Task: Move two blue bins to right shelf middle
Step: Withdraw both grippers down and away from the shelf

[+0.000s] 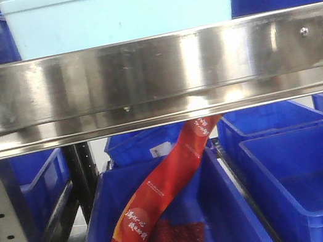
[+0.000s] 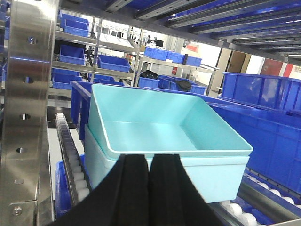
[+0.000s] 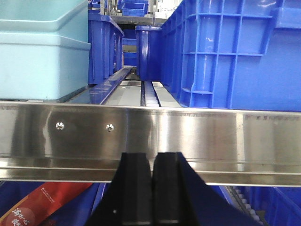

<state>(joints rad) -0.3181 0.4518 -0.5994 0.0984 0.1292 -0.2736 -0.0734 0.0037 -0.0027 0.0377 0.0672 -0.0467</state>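
Note:
Two pale blue bins sit nested, one (image 2: 155,129) inside the other (image 2: 211,181), on the roller shelf. In the front view they (image 1: 120,9) stand above the steel shelf rail (image 1: 154,78); in the right wrist view they (image 3: 42,52) are at upper left. My left gripper (image 2: 149,162) is shut and empty, just in front of the bins' near rim. My right gripper (image 3: 153,160) is shut and empty, in front of the steel rail (image 3: 188,136), to the right of the bins. Neither gripper shows in the front view.
Dark blue crates flank the pale bins (image 3: 235,52) (image 2: 263,136). White rollers (image 2: 70,165) run along the shelf. Below the rail stand open blue crates (image 1: 313,185); one (image 1: 235,221) holds a red packet (image 1: 163,202). A perforated steel post (image 2: 28,117) stands at left.

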